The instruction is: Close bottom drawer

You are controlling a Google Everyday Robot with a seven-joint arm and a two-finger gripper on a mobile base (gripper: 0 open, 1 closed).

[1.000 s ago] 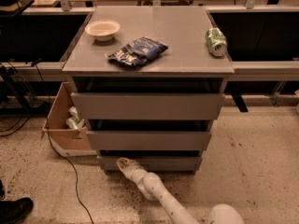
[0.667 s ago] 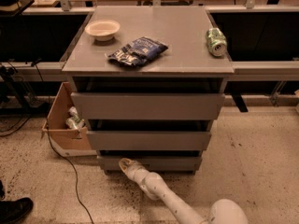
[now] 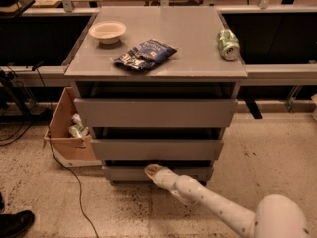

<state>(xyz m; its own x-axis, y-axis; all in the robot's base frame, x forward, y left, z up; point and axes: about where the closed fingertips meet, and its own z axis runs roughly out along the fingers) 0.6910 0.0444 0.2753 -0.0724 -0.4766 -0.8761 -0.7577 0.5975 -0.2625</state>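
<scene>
The bottom drawer (image 3: pixel 124 173) is the narrowest, slimmest grey front, lowest of three in the grey cabinet (image 3: pixel 156 63). Its front sits slightly proud of the cabinet base, with a dark gap above it. My gripper (image 3: pixel 151 170) is at the end of the white arm that comes in from the lower right. It is in front of the middle of the bottom drawer, clear of its top edge. The tray body of the drawer is hidden.
On the cabinet top lie a white bowl (image 3: pixel 107 31), a dark snack bag (image 3: pixel 144 55) and a green can (image 3: pixel 228 43) on its side. A cardboard box (image 3: pixel 69 130) with cans stands at the left. A cable (image 3: pixel 74 182) runs over the floor. A shoe (image 3: pixel 15 223) is at the bottom left.
The gripper and arm have moved slightly to the right and forward along the bottom drawer's front. The drawer front has not moved.
</scene>
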